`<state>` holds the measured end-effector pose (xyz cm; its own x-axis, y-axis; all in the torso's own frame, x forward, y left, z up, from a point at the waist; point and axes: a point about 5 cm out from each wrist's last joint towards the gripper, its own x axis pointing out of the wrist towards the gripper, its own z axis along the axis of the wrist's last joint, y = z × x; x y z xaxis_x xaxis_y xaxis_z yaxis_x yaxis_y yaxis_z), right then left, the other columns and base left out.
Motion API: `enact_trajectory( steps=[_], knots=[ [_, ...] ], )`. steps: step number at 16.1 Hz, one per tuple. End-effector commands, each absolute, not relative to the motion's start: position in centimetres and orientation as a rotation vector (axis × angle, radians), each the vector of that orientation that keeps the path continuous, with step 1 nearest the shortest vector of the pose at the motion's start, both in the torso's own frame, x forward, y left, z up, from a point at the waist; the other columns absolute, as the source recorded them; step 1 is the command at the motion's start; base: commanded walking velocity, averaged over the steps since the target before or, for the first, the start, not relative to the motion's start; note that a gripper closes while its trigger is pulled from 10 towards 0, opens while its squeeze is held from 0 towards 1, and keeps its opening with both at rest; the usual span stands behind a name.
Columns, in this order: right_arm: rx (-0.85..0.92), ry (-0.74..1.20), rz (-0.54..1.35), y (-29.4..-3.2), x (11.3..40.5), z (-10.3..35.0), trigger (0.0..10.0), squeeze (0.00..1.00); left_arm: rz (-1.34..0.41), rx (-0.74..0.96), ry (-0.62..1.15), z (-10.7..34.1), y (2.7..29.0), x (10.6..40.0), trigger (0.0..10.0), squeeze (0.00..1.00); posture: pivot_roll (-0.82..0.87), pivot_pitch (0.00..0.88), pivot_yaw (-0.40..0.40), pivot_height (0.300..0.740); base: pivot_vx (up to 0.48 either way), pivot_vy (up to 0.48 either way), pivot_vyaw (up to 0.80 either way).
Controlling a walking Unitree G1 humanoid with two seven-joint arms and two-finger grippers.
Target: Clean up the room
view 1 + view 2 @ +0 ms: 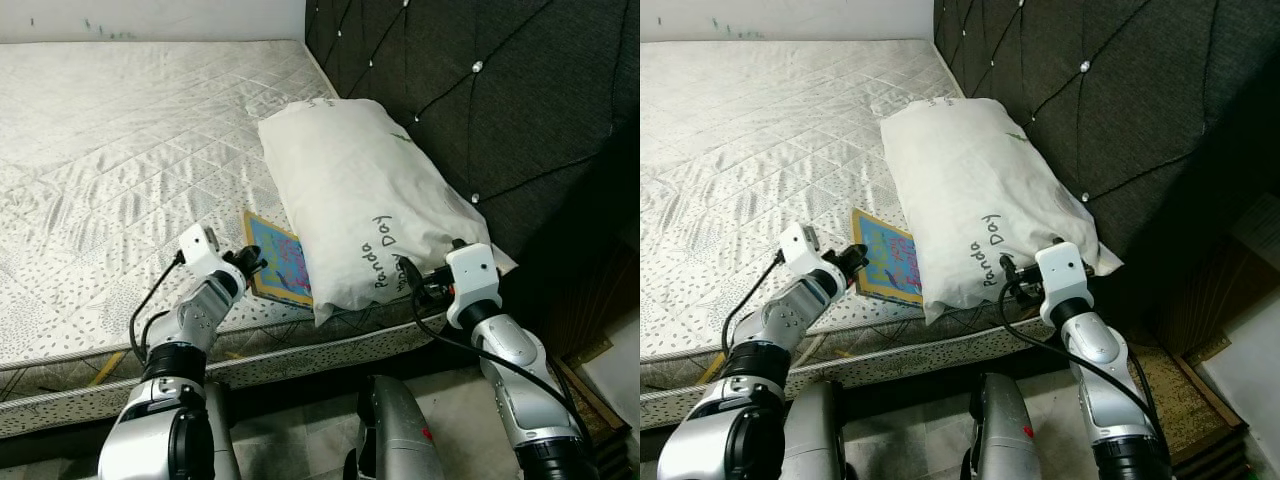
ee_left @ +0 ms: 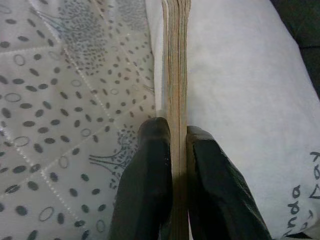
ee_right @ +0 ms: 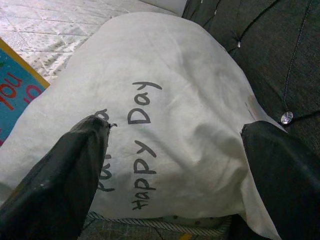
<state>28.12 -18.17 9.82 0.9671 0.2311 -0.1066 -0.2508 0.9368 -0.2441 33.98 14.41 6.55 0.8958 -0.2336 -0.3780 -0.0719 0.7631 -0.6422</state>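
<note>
Left pincer (image 1: pixel 252 263) clamped on near-left edge of the book (image 1: pixel 282 262), which stands tilted on the mattress (image 1: pixel 110 170) near the front edge. Book's right part hidden under the pillow (image 1: pixel 365 200). Right pincer (image 3: pixel 175 165) spread wide at the pillow's near end, fingers either side, beside the dark headboard (image 1: pixel 500 100). Cover text only partly readable.
</note>
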Motion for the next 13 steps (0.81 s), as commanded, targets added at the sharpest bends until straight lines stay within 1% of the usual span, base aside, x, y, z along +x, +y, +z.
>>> enact_trajectory(
  steps=[1, 5, 6, 7, 8, 9, 12, 13],
  knots=[
    [-0.266, 0.060, 0.247, -18.2, 28.5, 10.2, 10.0, 0.00, -0.108, -0.714, 0.521, 5.7, 13.9, 33.4, 10.0, 0.00, -0.14, 0.000, -0.063, 0.582, 0.000, 0.000, 0.00],
    [-0.265, 0.058, 0.251, -18.0, 28.6, 10.2, 10.0, 0.00, -0.054, -0.699, 0.560, 4.3, 15.9, 32.6, 10.0, 0.00, -0.14, 0.000, -0.068, 0.582, 0.000, 0.000, 0.00],
    [-0.266, 0.057, 0.251, -18.0, 28.7, 10.3, 10.0, 0.00, -0.047, -0.690, 0.559, 4.3, 16.4, 32.8, 10.0, 0.46, -0.14, 0.000, -0.068, 0.582, 0.000, 0.000, 0.00],
    [-0.269, 0.057, 0.249, -18.1, 28.6, 10.3, 10.0, 0.00, -0.038, -0.682, 0.552, 4.4, 17.2, 32.9, 10.0, 1.00, -0.14, 0.000, -0.068, 0.582, 0.000, 0.000, 0.00],
    [-0.270, 0.057, 0.248, -18.2, 28.6, 10.3, 10.0, 0.00, -0.037, -0.675, 0.544, 4.6, 17.5, 33.1, 10.0, 1.00, -0.14, 0.000, -0.068, 0.582, 0.000, 0.000, 0.00],
    [-0.273, 0.058, 0.245, -18.3, 28.6, 10.3, 10.0, 0.00, 0.009, -0.622, 0.524, 4.9, 18.9, 33.4, 10.0, 1.00, -0.14, 0.000, -0.070, 0.582, 0.000, 0.000, 0.00],
    [-0.276, 0.056, 0.248, -18.2, 28.6, 10.3, 10.0, 0.00, 0.093, -0.595, 0.473, 5.9, 21.2, 34.2, 10.0, 1.00, -0.14, 0.000, -0.070, 0.582, 0.000, 0.000, 0.00],
    [-0.278, 0.057, 0.245, -18.3, 28.6, 10.3, 10.0, 0.00, 0.134, -0.570, 0.442, 6.6, 22.6, 34.5, 10.0, 1.00, -0.15, 0.000, -0.070, 0.582, 0.000, 0.000, 0.00]
  ],
)
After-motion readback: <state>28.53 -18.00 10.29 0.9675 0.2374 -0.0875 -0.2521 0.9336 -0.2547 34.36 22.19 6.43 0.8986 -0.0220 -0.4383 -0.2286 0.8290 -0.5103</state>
